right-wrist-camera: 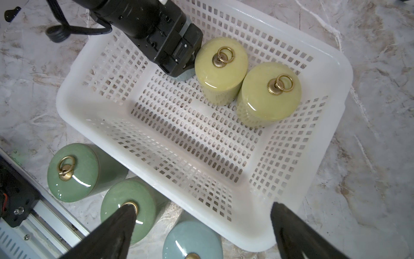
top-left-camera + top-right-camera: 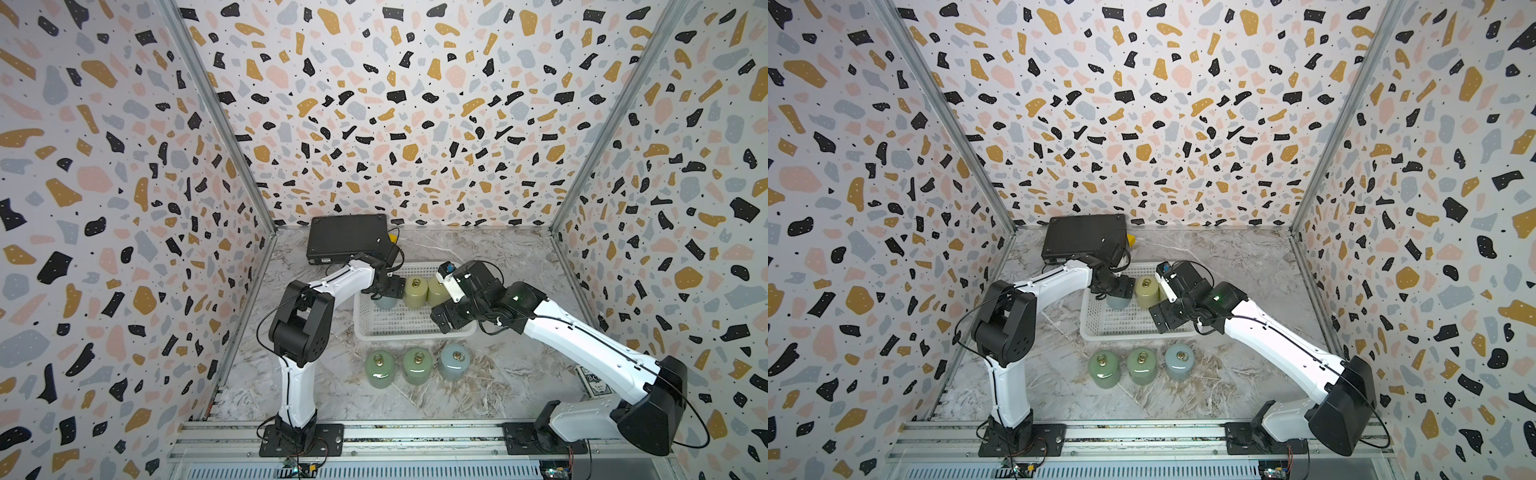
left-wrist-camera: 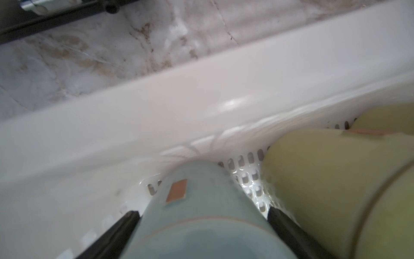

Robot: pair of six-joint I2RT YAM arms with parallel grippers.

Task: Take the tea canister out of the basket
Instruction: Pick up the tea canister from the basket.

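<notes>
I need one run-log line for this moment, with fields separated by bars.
left claw: astride blue canister in basket, grip unclear | right claw: open, empty

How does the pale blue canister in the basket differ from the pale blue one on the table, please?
The basket canister sits inside the basket, between the left gripper's fingers; the table canister stands free on the table. The basket canister neighbours yellow-green canisters, the table canister a green canister. Both are pale blue, upright.

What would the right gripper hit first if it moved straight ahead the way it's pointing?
Most likely the near wall of the basket, just ahead of the right gripper, though depth is hard to judge.
</notes>
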